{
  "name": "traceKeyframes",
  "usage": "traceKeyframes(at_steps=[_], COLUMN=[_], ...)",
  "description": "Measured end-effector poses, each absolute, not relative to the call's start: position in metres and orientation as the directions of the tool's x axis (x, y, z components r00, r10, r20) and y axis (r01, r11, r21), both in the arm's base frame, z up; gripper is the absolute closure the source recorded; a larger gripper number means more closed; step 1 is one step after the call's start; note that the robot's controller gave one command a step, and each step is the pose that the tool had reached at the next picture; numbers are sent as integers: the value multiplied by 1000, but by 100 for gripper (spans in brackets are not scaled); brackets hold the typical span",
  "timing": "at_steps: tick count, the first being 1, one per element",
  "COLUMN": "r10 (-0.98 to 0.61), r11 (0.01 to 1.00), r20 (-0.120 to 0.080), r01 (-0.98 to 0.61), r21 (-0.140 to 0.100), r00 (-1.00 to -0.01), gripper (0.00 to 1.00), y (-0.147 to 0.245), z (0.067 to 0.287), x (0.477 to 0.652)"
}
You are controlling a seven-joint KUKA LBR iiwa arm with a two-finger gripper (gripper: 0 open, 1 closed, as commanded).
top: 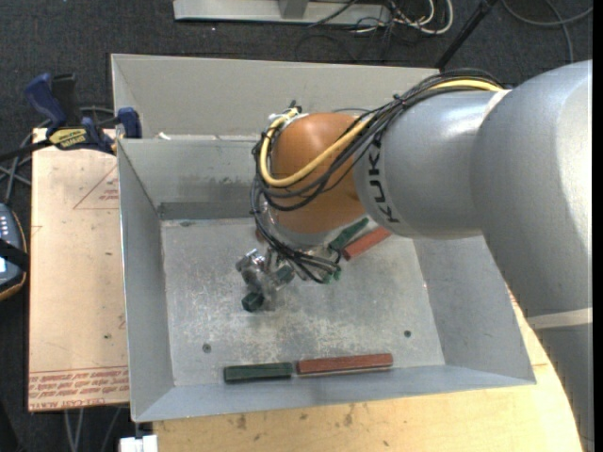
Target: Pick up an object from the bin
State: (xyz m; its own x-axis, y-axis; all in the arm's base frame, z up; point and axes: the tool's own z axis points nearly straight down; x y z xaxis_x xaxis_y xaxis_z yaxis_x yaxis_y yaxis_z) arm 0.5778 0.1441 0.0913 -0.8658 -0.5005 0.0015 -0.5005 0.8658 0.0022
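Nearest, along the foot of the grey bin's (pixel 141 252) near wall, two flat bars lie end to end, touching or almost so; the dark green bar (pixel 257 373) is on the left and the reddish-brown bar (pixel 344 363) on the right; both lie flat, parallel to that wall and well apart from the hand.

Further in, the bin's floor is bare, scuffed metal; a little left of the middle of the floor lies a small dark green lump (pixel 252 300), roundish and much shorter than either bar; this is the thing closest to the hand.

The hand (pixel 260 282) is low over the floor with its tip right at the lump, just above it and slightly to its right; whether it touches the lump cannot be told, nor whether the lump sits inside the hand; whether the hand is apart or together cannot be told either, since its metal parts and dark cables run together there.

Above the hand sits the rounded orange cover (pixel 316 172) on the wrist; a yellow cable (pixel 271 158) and several black ones loop around it; the thick grey arm (pixel 490 158) comes in from the right.

Just under the arm's edge, right of the hand, a red-orange strip (pixel 369 240) shows with a green piece (pixel 350 231) beside it; both are half hidden, and it cannot be told whether they are one thing or two.
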Motion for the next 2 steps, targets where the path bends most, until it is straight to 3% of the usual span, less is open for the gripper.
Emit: traceKeyframes(at_steps=[2], r10=[-500], r11=[866], r20=[-5], r01=[-500], r21=[0], r00=[-866], gripper=[100], y=[144], z=[117], x=[580])
